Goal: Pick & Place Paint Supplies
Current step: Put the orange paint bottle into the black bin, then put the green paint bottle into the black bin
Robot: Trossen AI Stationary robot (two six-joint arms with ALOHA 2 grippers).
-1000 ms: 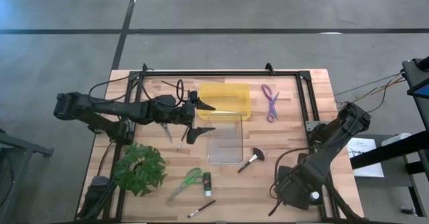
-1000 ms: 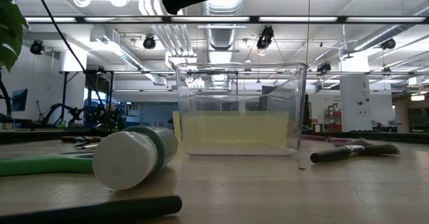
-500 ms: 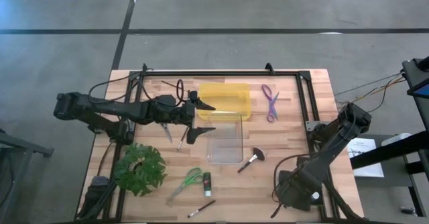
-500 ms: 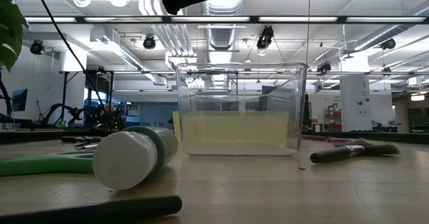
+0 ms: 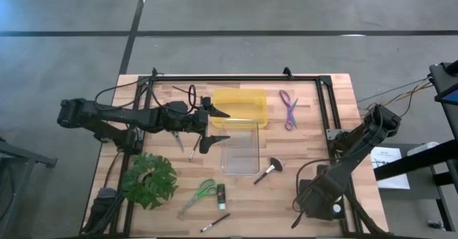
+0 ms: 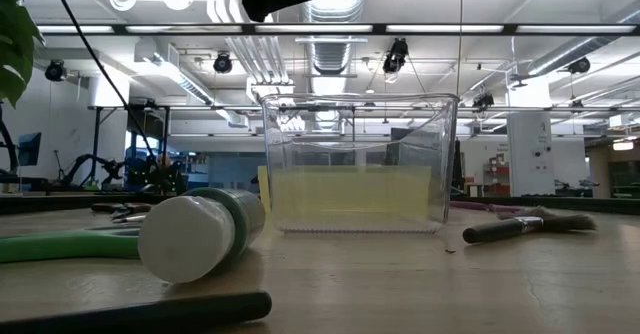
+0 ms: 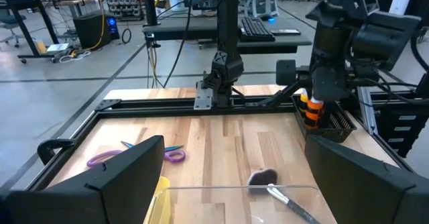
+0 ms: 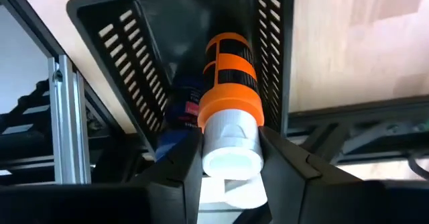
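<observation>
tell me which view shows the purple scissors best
The high view: the purple scissors lie whole on the wood right of the yellow bin. The left wrist view catches them partly behind a finger. The low view shows only a faint sliver, and the right wrist view shows none.

Two bins: yellow bin [image 5: 239,107], clear bin [image 5: 240,147]. Two scissors: purple scissors [image 5: 288,109], green scissors [image 5: 200,194]. One broad-headed brush [image 5: 268,171]. Three thin brushes [image 5: 215,222] visible, two of them near open left fingers. One white-capped bottle [image 5: 220,192]. One orange bottle [image 8: 229,110] between right fingers. One plant [image 5: 149,179].
</observation>
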